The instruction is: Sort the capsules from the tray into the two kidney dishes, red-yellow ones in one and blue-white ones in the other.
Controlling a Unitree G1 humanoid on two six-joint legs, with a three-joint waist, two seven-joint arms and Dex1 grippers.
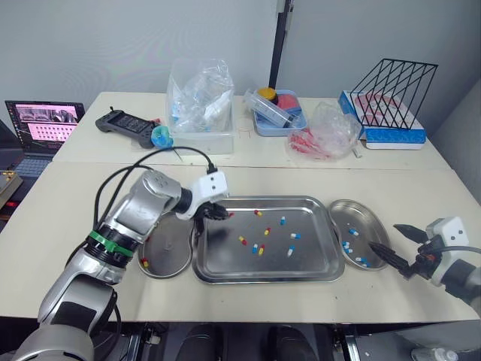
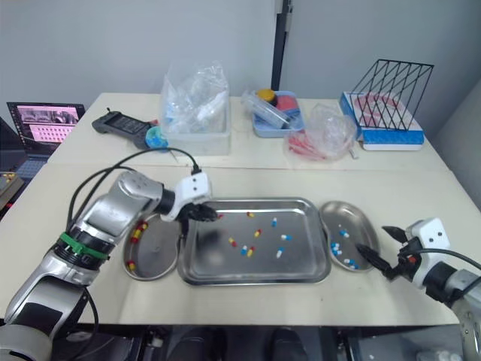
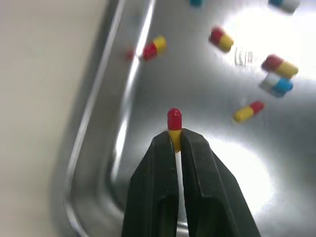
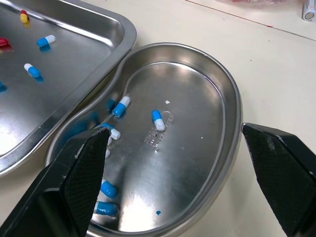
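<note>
Left end effector (image 3: 175, 138) pinches a red-yellow capsule (image 3: 174, 120) by its yellow end, fingers closed on it just above the floor of the steel tray (image 1: 316, 272), near the tray's upper-left corner at centre frame. More capsules, in both colour pairs, lie scattered across the tray floor. Left of the tray, the left kidney dish (image 1: 169, 259) holds a few red-yellow ones; right of it, the right kidney dish (image 1: 367, 218) holds blue-white capsules (image 4: 157, 120). At lower right the right end effector (image 1: 387, 238) hovers beside that dish, fingers spread wide and empty. The grip looks thin: only the capsule's end sits between the fingertips, so a jolt while crossing the tray's raised rim could squeeze it out, dropping it among the unsorted ones or onto the tabletop (image 1: 68, 210). No brand or label can be read; stamped marks on the tray floor and in the right dish are too faint, as is the laptop screen (image 1: 46, 120) at far left.
</note>
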